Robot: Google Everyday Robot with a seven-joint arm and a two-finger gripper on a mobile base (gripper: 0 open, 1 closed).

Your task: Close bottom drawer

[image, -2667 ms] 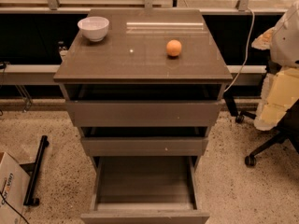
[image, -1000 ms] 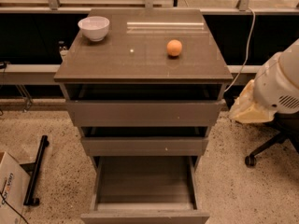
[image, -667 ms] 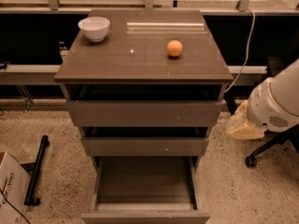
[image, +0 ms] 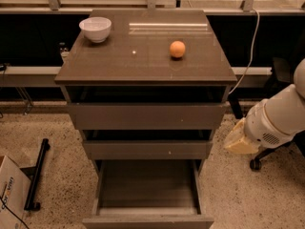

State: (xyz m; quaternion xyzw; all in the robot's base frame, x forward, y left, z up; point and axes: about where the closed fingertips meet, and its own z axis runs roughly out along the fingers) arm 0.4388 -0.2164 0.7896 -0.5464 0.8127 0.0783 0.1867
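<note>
The bottom drawer (image: 147, 220) is the lowest of three grey-brown fronts and stands pulled far out. Its deep box is empty and its flat front panel lies at the lower edge of the view. The middle drawer (image: 147, 149) and top drawer (image: 147, 116) are each pulled out a little. My white arm (image: 279, 118) reaches in from the right. Its cream-coloured end, the gripper (image: 239, 140), hangs low to the right of the cabinet, level with the middle drawer and apart from it.
A white bowl (image: 96, 28) and an orange (image: 177, 48) sit on the cabinet top (image: 143, 61). A black bar stand (image: 37, 175) and a cardboard box (image: 9, 190) lie on the floor at left. A chair base (image: 257, 162) and a cable (image: 249, 51) are at right.
My arm has swung down and to the left, bringing its cream end from beside the cabinet top to beside the middle drawer. The drawers have not moved.
</note>
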